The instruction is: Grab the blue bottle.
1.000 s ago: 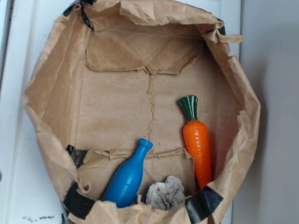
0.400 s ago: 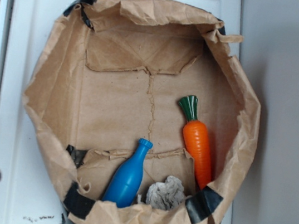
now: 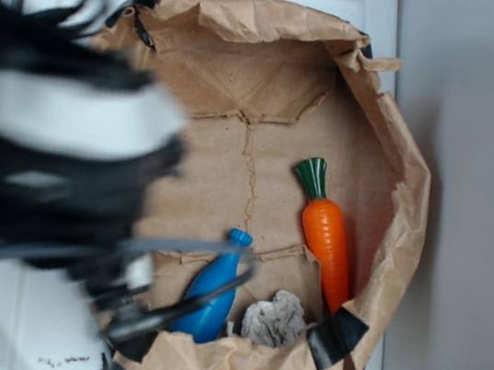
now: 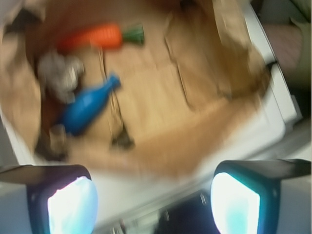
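Swinging in from the left since a moment ago, my claw [image 4: 153, 200] hangs wide open and empty to the left of the blue bottle [image 3: 210, 296], which lies in the paper bag [image 3: 390, 160] beside the carrot [image 3: 327, 239].

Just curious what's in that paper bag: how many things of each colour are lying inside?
Blue: 1, the bottle
Orange: 1, the carrot
Grey-white: 1, the paper wad
Total: 3, all inside the paper bag
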### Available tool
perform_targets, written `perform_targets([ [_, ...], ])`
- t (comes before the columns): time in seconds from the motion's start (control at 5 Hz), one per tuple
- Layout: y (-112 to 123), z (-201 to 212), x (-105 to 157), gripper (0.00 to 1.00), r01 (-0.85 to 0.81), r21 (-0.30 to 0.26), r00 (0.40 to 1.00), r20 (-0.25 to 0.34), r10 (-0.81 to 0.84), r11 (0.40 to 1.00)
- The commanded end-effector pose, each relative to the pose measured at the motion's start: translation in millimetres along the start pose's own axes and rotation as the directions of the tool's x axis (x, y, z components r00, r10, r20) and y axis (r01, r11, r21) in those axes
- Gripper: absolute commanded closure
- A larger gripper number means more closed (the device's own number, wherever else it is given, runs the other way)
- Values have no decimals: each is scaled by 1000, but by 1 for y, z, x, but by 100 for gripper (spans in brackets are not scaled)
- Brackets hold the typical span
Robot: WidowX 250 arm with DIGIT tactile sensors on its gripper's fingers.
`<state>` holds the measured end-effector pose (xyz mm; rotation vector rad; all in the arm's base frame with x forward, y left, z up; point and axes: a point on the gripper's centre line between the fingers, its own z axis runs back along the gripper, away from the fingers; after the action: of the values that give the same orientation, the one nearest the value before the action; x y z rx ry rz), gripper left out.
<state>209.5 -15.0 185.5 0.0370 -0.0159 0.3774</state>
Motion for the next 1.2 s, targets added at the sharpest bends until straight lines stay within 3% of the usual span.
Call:
perform_targets([
  [0.0, -17, -16, 93, 0, -404, -136, 905, 89, 417, 905],
  [0.2, -31, -28, 91, 0, -473, -208, 867, 62, 495, 856],
  [0.8, -31, -28, 91, 0, -473, -208, 867, 62, 495, 856],
  [1.0, -26, -51, 74, 0, -461, -177, 872, 90, 480, 870],
])
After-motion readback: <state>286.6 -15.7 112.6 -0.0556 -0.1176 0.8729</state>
